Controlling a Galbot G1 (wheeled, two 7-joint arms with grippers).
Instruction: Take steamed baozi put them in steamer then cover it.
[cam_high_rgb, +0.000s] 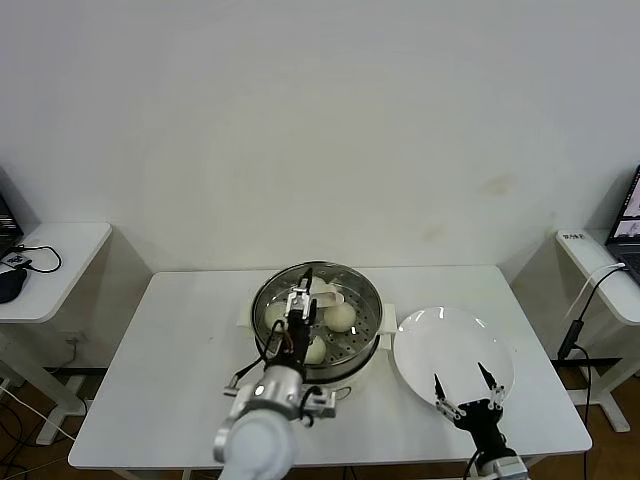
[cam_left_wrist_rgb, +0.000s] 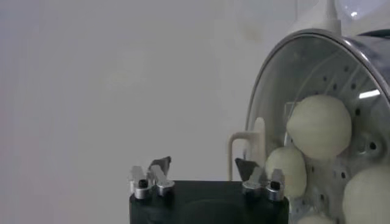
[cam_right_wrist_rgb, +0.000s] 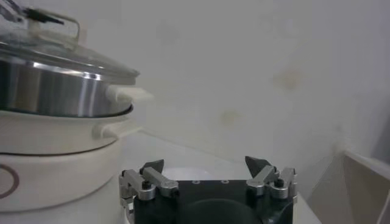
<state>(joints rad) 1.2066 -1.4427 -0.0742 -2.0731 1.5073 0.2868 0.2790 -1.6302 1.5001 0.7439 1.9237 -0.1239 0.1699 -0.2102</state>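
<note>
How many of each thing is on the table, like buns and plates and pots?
Buns: 4, all inside the steamer, first one here
Steamers: 1
Glass lids: 1, resting on the steamer
White plates: 1, with nothing on it
Total: 7 things
</note>
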